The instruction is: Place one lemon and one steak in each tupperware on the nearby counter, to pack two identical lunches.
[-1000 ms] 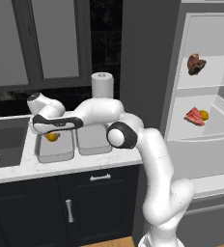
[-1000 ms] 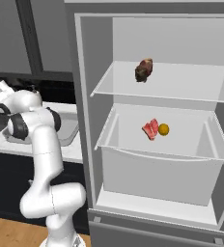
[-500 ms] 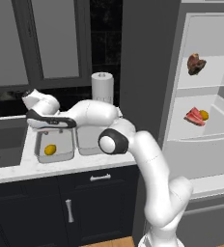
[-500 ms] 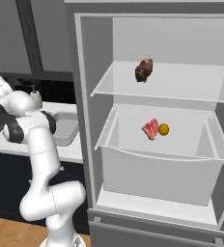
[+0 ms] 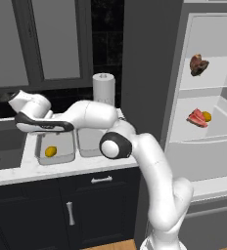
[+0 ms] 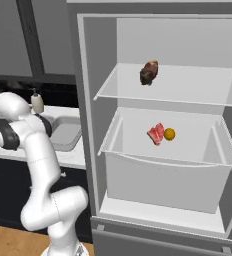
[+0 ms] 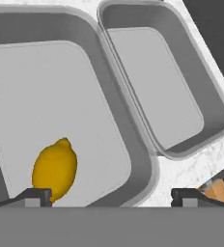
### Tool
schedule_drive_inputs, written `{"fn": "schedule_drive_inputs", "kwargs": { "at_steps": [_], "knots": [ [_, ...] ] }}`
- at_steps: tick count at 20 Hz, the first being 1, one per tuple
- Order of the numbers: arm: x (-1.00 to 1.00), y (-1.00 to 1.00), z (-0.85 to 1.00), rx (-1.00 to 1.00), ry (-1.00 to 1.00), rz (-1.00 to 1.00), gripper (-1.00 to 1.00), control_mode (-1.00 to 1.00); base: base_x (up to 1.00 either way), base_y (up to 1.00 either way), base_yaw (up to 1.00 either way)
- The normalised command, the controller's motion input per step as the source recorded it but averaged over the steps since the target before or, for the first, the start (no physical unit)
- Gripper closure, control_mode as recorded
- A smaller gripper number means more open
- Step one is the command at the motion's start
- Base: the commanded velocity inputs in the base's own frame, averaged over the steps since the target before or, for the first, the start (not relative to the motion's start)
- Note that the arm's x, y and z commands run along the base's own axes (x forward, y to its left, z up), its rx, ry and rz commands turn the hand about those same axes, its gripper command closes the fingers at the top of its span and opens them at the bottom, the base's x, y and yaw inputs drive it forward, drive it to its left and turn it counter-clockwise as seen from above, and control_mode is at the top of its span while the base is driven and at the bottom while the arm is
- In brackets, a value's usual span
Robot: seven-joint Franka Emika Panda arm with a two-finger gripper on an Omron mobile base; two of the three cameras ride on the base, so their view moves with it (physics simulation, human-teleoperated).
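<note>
Jaws stood wide apart and held nothing: through the hand view I saw the gripper (image 7: 111, 195) poised over the two tubs on the counter (image 5: 17, 172), its two tips well apart at the bottom edge. One lemon (image 7: 54, 168) lay loose in the near tub (image 7: 51, 116), just ahead of one tip and off to that side, its long axis running roughly up the hand view. The second tub (image 7: 157, 87) lay ahead toward the other tip, touching the first, with nothing in it. Everything I judged I needed next sat far to the right of the jaws in the open fridge (image 6: 153, 50): a steak (image 6: 156, 134) beside a second lemon (image 6: 169, 134), another steak (image 6: 149, 73) one shelf higher.
</note>
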Motion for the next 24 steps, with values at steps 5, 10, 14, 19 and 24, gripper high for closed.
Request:
{"fn": "schedule_drive_inputs", "kwargs": {
  "at_steps": [5,10,14,19,24],
  "knots": [
    [-1.0,0.0,0.5,0.01,-0.24,0.0,-1.0,-1.0,0.0,0.0,0.0],
    [-1.0,-0.07,0.5,0.0,-0.23,0.02,-1.0,-1.0,0.0,0.0,0.0],
    [-1.0,-0.15,0.32,0.0,-0.28,0.01,-1.0,-1.0,0.0,0.0,0.0],
    [-1.0,-0.14,0.22,0.03,-0.34,0.0,-1.0,-1.0,0.0,0.0,0.0],
    [-1.0,-0.62,0.45,0.06,-0.32,0.08,-1.0,-1.0,0.0,0.0,0.0]
  ]
}}
